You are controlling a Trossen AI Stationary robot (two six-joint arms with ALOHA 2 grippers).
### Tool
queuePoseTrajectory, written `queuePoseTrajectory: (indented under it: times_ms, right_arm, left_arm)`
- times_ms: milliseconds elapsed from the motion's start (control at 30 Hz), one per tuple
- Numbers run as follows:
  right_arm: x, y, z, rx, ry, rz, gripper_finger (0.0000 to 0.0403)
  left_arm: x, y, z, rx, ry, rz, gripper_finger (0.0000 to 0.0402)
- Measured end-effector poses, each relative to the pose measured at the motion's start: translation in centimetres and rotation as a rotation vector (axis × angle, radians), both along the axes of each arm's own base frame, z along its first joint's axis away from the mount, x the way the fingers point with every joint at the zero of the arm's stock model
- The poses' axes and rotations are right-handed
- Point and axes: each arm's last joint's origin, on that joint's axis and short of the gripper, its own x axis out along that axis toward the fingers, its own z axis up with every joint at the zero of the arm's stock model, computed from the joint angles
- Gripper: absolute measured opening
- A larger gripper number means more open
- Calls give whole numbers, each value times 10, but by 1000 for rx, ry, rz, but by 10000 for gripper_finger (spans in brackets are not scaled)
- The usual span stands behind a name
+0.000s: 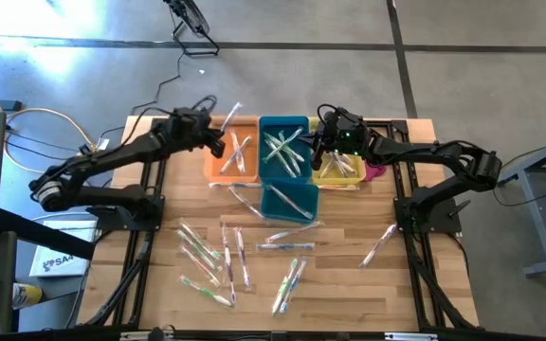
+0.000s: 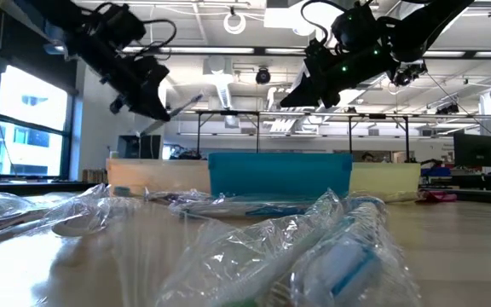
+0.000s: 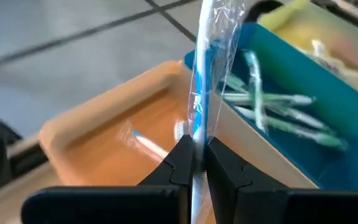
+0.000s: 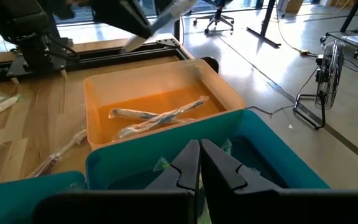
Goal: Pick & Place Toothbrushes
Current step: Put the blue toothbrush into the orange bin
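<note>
Left gripper pinches a clear-wrapped blue toothbrush over the orange plastic bin, tip cut off. Right gripper shut, empty, above the teal bin. Wooden slatted table, blurred workshop behind.

Illumination is bright and even, supplied by ceiling strip lights visible in the low view, with daylight entering through tall windows. Glare streaks cross the grey floor in the high view. The crinkled clear plastic wrappers nearest the low camera are out of focus and carry specular highlights. The orange plastic bin in the left wrist view appears blurred, possibly from motion.
</note>
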Motion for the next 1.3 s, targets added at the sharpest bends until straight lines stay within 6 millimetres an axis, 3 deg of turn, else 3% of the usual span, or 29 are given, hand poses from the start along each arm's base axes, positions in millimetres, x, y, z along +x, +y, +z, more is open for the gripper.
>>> queuePoseTrajectory:
  times_ms: [133,333,533,700,967,1300]
  right_arm:
    - [0,0,-1,4,5,0,7]
    - [0,0,-1,6,10,0,7]
    - [0,0,-1,8,10,-4,7]
    - [1,0,-3,13,14,-4,7]
    - [3,-2,-10,26,38,-5,7]
    - [4,-3,-13,23,45,-4,7]
  left_arm:
    - [-14,9,-14,-120,-56,72,20]
    - [-17,5,-29,-193,-61,78,20]
    - [-12,3,-36,-219,-63,75,20]
    - [3,9,-43,-202,-102,60,20]
    - [20,12,-71,-227,-1,132,20]
    - [23,13,-83,-268,26,144,20]
